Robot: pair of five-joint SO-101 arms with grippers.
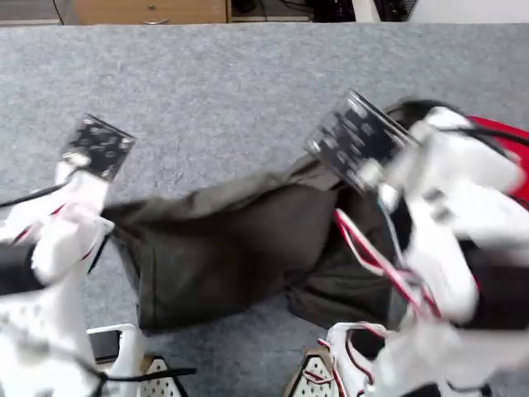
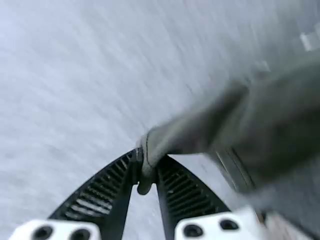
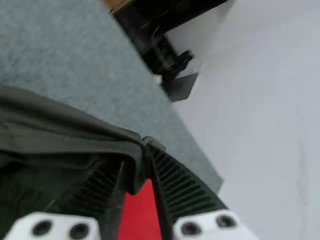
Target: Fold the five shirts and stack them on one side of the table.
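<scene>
A dark olive shirt hangs stretched between my two arms above the grey table. My left gripper is shut on the shirt's edge, at the left in the high view. My right gripper is shut on the other edge of the olive shirt, with the arm at the right of the high view. A red shirt lies under the right arm at the table's right edge, and its red cloth also sits beneath the right fingers.
The grey felt table stretches wide behind the shirt. Arm bases stand at the front edge. A wooden cabinet and dark equipment lie beyond the table's far edge.
</scene>
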